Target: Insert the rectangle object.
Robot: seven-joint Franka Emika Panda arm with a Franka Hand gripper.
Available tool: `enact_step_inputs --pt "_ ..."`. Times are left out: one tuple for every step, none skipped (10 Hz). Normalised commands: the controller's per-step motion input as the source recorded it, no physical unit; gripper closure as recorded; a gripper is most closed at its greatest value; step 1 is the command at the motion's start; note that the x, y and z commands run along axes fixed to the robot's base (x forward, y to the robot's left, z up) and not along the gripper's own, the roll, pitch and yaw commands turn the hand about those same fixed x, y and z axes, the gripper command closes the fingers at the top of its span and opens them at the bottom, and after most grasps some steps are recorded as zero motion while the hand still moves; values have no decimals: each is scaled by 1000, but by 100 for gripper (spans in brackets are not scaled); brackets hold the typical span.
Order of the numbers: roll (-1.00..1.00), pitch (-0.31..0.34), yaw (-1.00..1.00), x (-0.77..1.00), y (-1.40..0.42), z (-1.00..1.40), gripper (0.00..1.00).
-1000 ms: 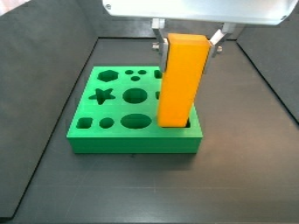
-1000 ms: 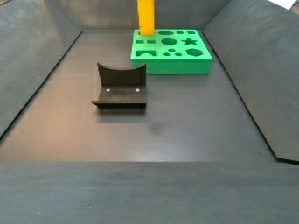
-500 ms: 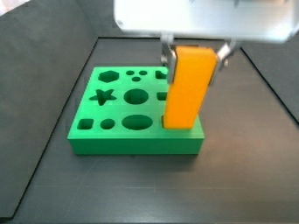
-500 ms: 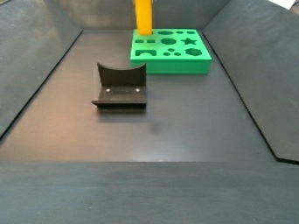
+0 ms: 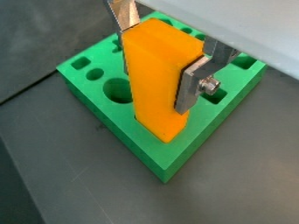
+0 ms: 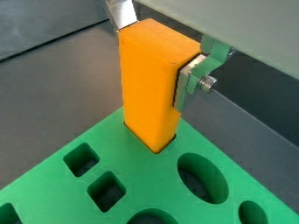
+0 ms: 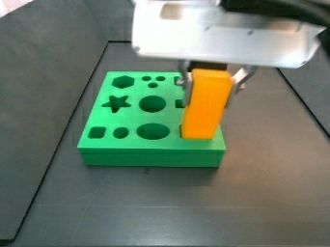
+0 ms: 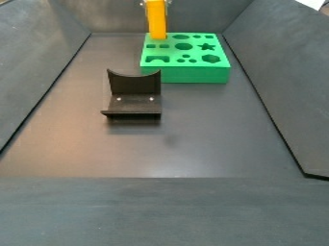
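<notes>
The rectangle object [image 7: 206, 104], a tall orange-yellow block, stands upright with its lower end in a rectangular hole at a corner of the green board [image 7: 129, 128]. It shows in both wrist views [image 5: 158, 79] [image 6: 152, 83] and in a side view [image 8: 156, 18]. My gripper [image 5: 163, 39] is shut on the block's upper part, one silver finger [image 5: 193, 80] on each side. The gripper also shows in a wrist view [image 6: 158, 44] and in a side view [image 7: 210, 69]. The board [image 8: 193, 58] has several holes of other shapes, among them a star and circles.
The fixture [image 8: 131, 96], a dark bracket with a curved top on a base plate, stands on the dark floor apart from the board. Sloping dark walls [image 8: 38, 86] ring the floor on all sides.
The gripper has come down with the block. The block has sunk deeper into the board's corner hole, so less of it stands above the board.
</notes>
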Motion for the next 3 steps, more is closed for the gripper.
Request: enact_step_inputs --pt "-163 -79 6 -29 0 -434 100" --pt "-266 0 0 0 0 -609 100" --pt "-163 -16 0 0 0 -560 100"
